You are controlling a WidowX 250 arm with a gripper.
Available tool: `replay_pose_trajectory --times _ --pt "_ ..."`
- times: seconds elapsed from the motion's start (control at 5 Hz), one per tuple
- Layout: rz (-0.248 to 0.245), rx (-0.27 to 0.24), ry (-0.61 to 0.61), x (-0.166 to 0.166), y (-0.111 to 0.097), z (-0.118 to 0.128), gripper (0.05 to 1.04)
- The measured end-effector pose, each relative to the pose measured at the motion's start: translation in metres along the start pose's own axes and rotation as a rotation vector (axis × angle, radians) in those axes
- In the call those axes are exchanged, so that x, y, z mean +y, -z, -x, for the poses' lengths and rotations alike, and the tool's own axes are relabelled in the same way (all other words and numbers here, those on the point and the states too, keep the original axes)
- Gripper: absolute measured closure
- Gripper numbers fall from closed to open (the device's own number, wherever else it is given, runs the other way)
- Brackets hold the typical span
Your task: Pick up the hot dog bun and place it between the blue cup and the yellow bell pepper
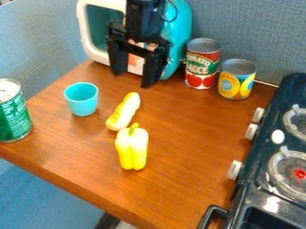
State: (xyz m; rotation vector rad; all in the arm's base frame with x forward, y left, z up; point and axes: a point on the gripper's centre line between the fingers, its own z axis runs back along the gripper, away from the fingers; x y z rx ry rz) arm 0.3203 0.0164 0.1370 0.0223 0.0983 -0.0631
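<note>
Spreading beneath everything, the wooden table [185, 134] meets the black stove [290, 87] at 3 o'clock, twelve being the view's top. At 12 stands the turquoise-and-white appliance [180, 38]; the gripper [133, 77] hangs in front, fingers wide apart, nothing visibly held. A sideways swing there could knock the appliance or, toward 1 o'clock, the tomato can [201, 67] and smaller yellow can [236, 80]. The green can [13, 114] sits at 9, near the edge; a bump outward could drop it. Nearer the middle lies the yellow pepper [132, 147]. At 10, the light cup [82, 99] might tip if brushed. The slim yellow vegetable [124, 112], almost touching the pepper, could roll into it if nudged.
</note>
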Motion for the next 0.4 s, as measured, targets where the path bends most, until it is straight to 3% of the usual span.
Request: replay_pose_trajectory --times 0.2,0.4 --pt "0.012 0.046 0.089 -0.009 0.007 0.028 0.083" --pt "0.051 -0.015 0.154 -0.021 0.022 0.032 0.083"
